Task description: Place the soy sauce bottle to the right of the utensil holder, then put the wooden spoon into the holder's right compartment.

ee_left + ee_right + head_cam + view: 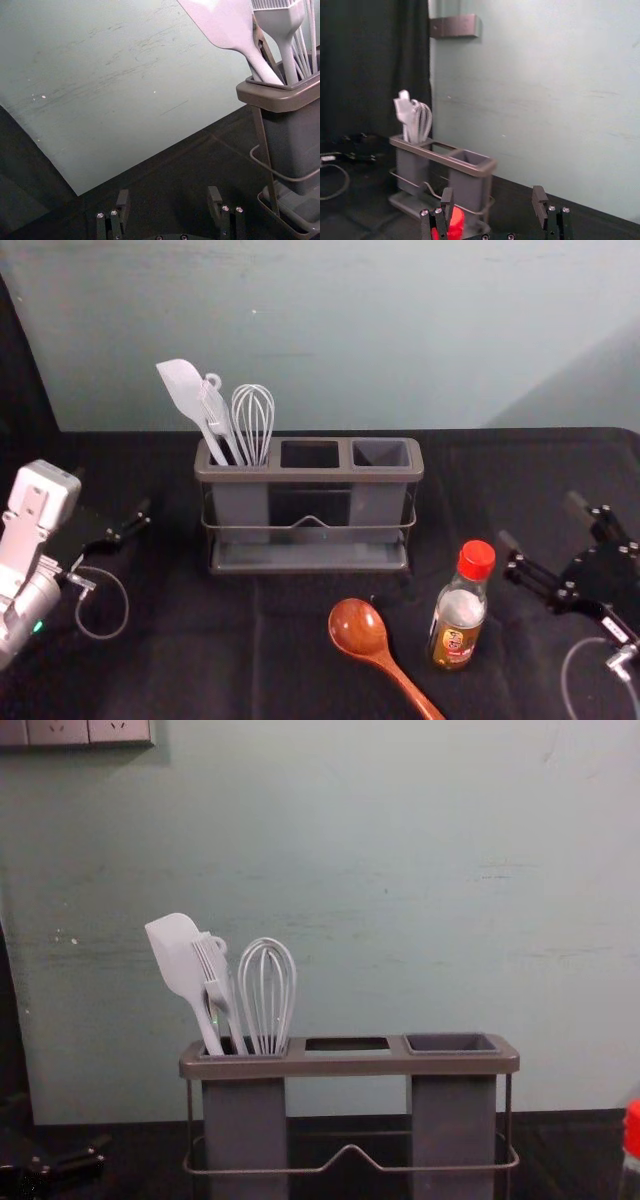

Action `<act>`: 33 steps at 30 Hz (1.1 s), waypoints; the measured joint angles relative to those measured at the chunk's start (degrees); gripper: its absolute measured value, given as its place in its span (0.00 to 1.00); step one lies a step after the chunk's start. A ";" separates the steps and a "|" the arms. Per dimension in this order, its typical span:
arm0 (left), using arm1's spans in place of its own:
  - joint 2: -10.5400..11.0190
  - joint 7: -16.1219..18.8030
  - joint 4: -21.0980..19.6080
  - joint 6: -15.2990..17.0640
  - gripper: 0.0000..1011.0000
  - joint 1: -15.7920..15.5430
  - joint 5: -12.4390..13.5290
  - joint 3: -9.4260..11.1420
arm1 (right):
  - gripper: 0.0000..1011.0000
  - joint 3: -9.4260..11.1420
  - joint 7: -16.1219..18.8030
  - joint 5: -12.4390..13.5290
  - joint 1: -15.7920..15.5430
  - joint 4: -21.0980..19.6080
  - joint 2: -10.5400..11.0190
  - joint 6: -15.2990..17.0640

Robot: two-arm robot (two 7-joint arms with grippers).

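My right gripper (540, 525) stands open just right of the soy sauce bottle (460, 612), not touching it; the bottle is upright, in front of the utensil holder's (310, 476) right end. In the right wrist view, the gripper (492, 205) has its fingers apart, the bottle's red cap (455, 223) behind one of them. The wooden spoon (360, 628) lies left of the bottle, bowl toward the holder. The holder's right compartment (452, 1042) has nothing in it. My left gripper (128, 525) is idle at the left, open in the left wrist view (170, 200).
White utensils (265, 995), a spatula, a brush and a whisk, stand in the holder's left compartment. A pale wall (350, 330) rises behind the black-covered table (200, 660).
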 joint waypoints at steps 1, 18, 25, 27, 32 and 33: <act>0.00 0.00 0.00 0.00 1.00 0.00 0.00 0.00 | 0.99 -0.41 0.56 0.00 0.32 -0.18 -0.35 0.00; 0.00 0.00 0.00 0.00 1.00 0.00 0.00 0.00 | 0.99 -6.43 4.56 -2.28 7.54 6.25 -7.12 3.54; 0.00 0.00 0.00 0.00 1.00 0.00 0.00 0.00 | 0.99 -7.16 5.81 -2.85 8.62 7.97 -9.01 4.26; 0.00 0.00 0.00 0.00 1.00 0.00 0.00 0.00 | 0.96 -7.16 6.02 -3.03 8.68 8.14 -9.28 4.36; 0.00 0.00 0.00 0.00 1.00 0.00 0.00 0.00 | 0.88 -6.66 6.42 -3.53 8.41 8.07 -9.80 4.75; 0.00 0.00 0.00 0.00 1.00 0.00 0.00 0.00 | 0.85 -6.53 6.49 -3.57 8.32 8.00 -9.85 4.82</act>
